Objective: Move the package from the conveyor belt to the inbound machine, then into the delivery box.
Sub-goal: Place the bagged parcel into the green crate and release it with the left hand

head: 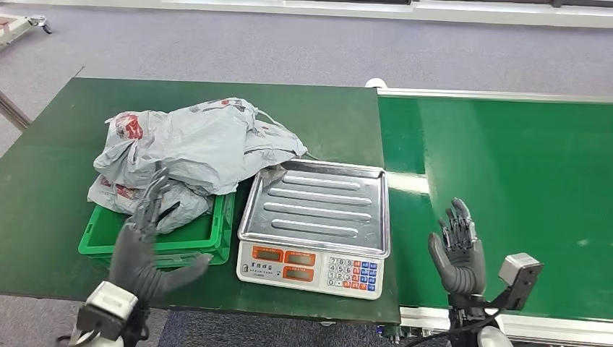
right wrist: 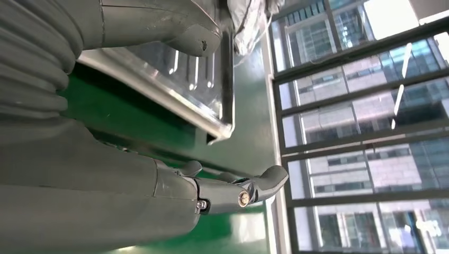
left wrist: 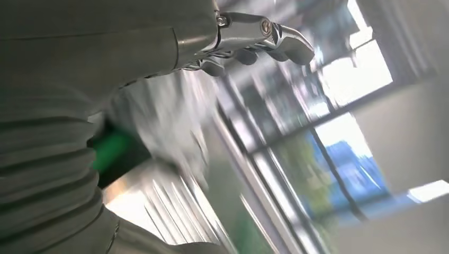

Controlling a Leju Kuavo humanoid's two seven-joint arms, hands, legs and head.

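I can't read any text: the scale [head: 311, 269] front and the red marks on the bags [head: 195, 144] are too small

Grey carpeted floor [head: 289, 43] from 9 to 3 o'clock beyond dark green counter [head: 50, 181]. Tall dark-framed grid windows [right wrist: 360, 132], daylight, glass-fronted buildings outside. White strip along 12 o'clock edge.
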